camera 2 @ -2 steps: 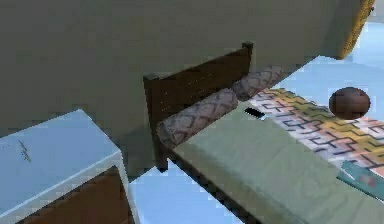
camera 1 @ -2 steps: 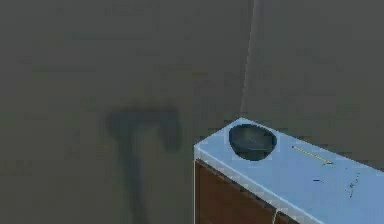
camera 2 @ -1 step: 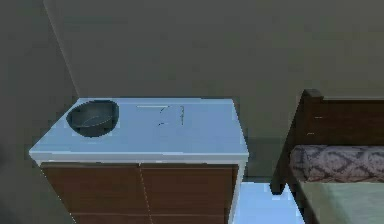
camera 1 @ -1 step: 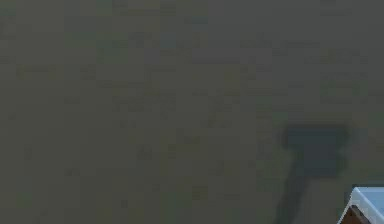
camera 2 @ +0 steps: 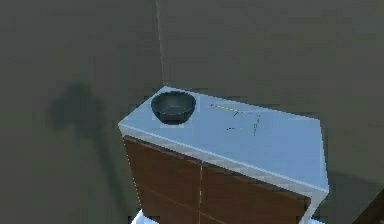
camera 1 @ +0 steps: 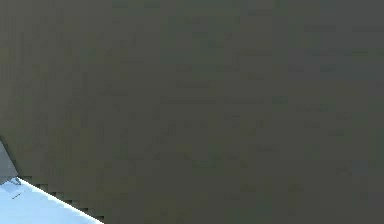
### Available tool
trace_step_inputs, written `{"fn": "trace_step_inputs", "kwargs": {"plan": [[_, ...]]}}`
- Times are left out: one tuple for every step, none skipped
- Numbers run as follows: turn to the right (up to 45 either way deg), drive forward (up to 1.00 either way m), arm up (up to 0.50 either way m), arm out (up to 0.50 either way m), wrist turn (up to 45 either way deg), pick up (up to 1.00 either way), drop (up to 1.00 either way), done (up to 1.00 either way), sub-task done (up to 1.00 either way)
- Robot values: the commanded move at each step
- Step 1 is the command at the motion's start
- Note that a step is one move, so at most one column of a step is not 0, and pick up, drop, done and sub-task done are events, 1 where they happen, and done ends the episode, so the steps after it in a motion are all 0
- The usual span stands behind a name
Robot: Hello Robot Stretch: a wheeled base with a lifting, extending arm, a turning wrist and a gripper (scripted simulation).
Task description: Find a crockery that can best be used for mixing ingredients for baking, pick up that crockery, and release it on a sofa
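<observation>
Bowl [camera 2: 173, 106], just one, sits on one cabinet [camera 2: 275, 145].

No legible text, label, brand, number or sign found in either view. The pale surface [camera 2: 285, 150] on top of the brown cabinet [camera 2: 200, 185] bears a few thin strokes [camera 2: 238, 113], dark and yellowish, just beside the dark bowl [camera 2: 173, 106]. They cannot be read as characters.

Robot body colours, shapes, cables, markings: cannot tell from forward view or arm side view.
</observation>
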Motion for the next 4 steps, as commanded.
{"fn": "trace_step_inputs", "kwargs": {"plan": [[0.0,0.0,0.5,0.0,0.0,0.0,0.0,0.0,0.0],[0.0,0.0,0.38,0.0,0.0,0.0,0.0,0.0,0.0],[0.0,0.0,0.0,0.46,0.0,0.0,0.0,0.0,0.0],[0.0,0.0,0.0,0.0,45.0,0.0,0.0,0.0,0.0]]}}
